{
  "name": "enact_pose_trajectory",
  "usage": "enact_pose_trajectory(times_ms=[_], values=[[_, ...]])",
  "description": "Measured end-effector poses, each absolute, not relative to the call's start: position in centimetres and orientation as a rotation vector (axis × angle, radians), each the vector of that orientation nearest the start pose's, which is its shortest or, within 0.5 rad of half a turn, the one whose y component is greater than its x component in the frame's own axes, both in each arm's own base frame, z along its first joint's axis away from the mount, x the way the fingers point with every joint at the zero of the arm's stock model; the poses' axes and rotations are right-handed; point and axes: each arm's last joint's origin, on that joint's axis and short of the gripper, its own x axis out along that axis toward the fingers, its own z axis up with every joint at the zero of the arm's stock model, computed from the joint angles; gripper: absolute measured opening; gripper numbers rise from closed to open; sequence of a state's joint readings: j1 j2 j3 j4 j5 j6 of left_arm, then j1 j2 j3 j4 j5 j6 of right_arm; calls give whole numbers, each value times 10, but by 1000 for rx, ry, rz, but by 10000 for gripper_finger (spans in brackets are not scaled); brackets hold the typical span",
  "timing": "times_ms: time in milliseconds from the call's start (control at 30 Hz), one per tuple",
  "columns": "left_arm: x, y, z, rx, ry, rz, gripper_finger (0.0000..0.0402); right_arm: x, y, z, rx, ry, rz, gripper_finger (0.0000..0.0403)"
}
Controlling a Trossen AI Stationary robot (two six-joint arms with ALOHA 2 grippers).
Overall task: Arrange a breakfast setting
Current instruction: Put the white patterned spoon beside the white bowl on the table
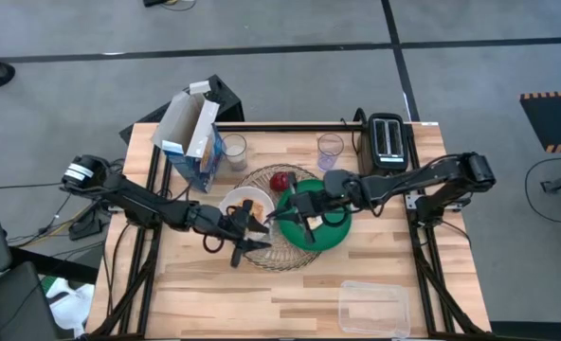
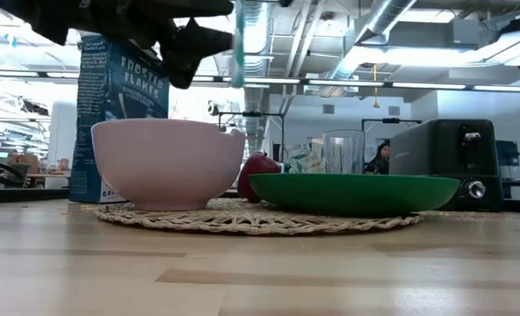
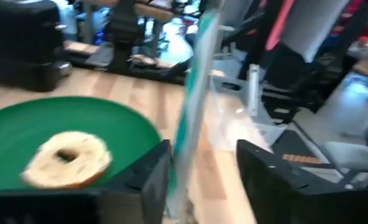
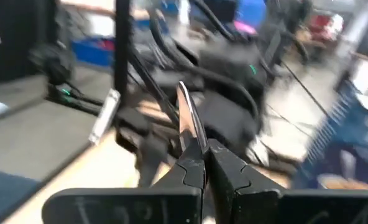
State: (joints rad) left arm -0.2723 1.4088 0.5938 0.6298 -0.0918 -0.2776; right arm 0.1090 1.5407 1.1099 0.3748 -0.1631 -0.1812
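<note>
A spoon [image 3: 193, 93] with a teal handle stands nearly upright above the round wicker mat [image 1: 262, 256], between the white bowl [image 1: 235, 201] and the green plate [image 1: 330, 237]. My right gripper [image 4: 206, 165] is shut on it, reaching in over the plate. My left gripper [image 3: 202, 174] is open, and the handle runs between its fingers, close to one of them. A bagel [image 3: 66, 158] lies on the plate. The red apple [image 1: 280, 180] rests on the mat's far part. The cereal box [image 1: 190, 137] and two clear glasses [image 1: 234, 150] [image 1: 330, 149] stand farther back. My right gripper pinches the spoon's metal part [image 4: 187, 121] between its two shut fingers. The fingers lie about level, coming from the table's right. The spoon is lifted clear, and its teal handle [image 2: 238, 44] hangs upright. My left gripper has the handle beside one finger [image 3: 156, 174]; whether they touch, I cannot tell.
The black toaster [image 1: 389, 140] stands at the far right. A clear plastic tub [image 1: 373, 305] sits at the near right corner. Bare wood lies along the table's near edge [image 1: 224, 303].
</note>
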Motion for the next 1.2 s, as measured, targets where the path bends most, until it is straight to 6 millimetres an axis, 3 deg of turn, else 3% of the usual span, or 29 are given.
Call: enact_pose_trajectory(times_ms=[167, 333, 600, 933, 1200], values=[[261, -69, 221, -219, 228, -36, 220, 340, 47, 317, -192, 150, 121, 29], [247, -68, 241, -157, 130, 148, 232, 339, 51, 313, -183, 189, -11, 32], [243, -76, 251, -36, 28, 359, 202, 348, 59, 307, -174, 157, -75, 31], [243, -78, 262, 24, -63, 267, 152, 354, 56, 299, -165, 173, -89, 32], [243, -79, 261, 46, -52, 262, 146, 354, 53, 298, -166, 187, -100, 32]])
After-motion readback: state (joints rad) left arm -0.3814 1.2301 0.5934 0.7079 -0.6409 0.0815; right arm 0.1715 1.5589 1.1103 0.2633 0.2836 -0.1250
